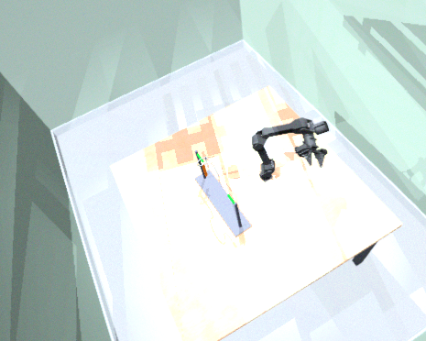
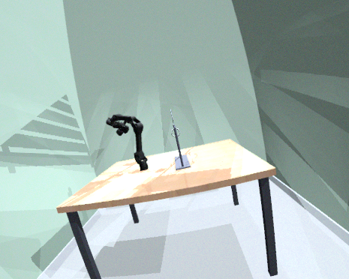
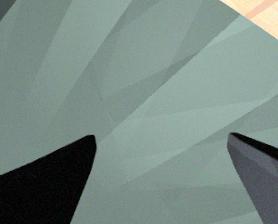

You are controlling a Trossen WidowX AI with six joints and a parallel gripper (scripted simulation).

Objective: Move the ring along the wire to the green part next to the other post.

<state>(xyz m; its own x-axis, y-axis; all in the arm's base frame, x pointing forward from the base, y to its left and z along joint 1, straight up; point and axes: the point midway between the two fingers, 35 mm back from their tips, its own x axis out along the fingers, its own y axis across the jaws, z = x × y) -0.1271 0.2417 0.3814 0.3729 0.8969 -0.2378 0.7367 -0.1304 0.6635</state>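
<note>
The wire stand sits on a grey base plate point(image 1: 223, 205) point(image 2: 183, 164) mid-table, with two dark posts. The ring point(image 1: 201, 162) point(image 2: 176, 132) with its orange handle point(image 1: 204, 170) hangs on the green wire part point(image 1: 199, 158) by the far post. Another green part point(image 1: 231, 199) lies by the near post point(image 1: 236, 214). In the exterior view the posts line up as one thin mast. My gripper point(image 1: 318, 159) point(image 2: 120, 130) point(image 3: 161, 141) is open and empty, held high and far to the side of the stand, over the table's edge. The wrist view shows only my two finger tips, wall and a table corner point(image 3: 260, 7).
The arm's base point(image 1: 266, 173) point(image 2: 142, 164) stands on the wooden table point(image 1: 306, 233) point(image 2: 213, 168) beside the stand. The table stands on dark legs inside a pale walled room.
</note>
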